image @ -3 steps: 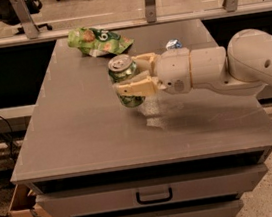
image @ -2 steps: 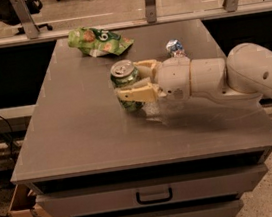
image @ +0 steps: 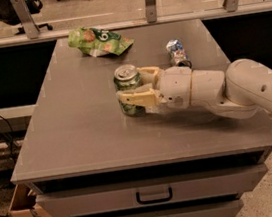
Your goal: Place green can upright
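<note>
The gripper (image: pixel 134 86), low over the middle of the bench (image: pixel 70 140), has its fingers (image: pixel 137 99) clamped on the green can (image: pixel 126 76), which stands upright there. If one finger drags during release, the can may tip and roll.

Silver-topped green can (image: pixel 128 83), upright, seemingly on tabletop (image: pixel 77 119), gripped by end effector (image: pixel 130 85).

The gripper (image: pixel 132 87) has sunk toward the table (image: pixel 79 133), jaws round the green can (image: pixel 126 79), which now stands upright on it.
</note>
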Controlling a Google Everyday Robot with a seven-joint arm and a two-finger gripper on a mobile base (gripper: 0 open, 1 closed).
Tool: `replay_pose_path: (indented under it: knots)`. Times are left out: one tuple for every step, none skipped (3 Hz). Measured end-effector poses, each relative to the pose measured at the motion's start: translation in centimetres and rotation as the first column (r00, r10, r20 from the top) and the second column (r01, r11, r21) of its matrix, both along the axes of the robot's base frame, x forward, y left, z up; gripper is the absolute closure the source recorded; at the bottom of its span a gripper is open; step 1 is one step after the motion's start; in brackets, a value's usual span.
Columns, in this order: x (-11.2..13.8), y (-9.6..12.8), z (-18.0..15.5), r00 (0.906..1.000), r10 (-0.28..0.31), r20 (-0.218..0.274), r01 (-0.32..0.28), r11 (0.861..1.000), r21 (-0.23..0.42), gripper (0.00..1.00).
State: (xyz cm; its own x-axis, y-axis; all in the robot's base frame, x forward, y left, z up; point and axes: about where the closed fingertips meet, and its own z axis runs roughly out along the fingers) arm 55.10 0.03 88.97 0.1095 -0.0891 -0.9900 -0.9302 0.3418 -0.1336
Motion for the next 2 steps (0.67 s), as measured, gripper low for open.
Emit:
replay_pose_path:
  knots:
    - [-0.06,0.24,0.06,1.0000,0.005,0.001,-0.005,1.000,-0.001,0.82]
    - [-0.12,0.47,0.11,1.0000,0.009,0.001,-0.009,1.000,-0.001,0.59]
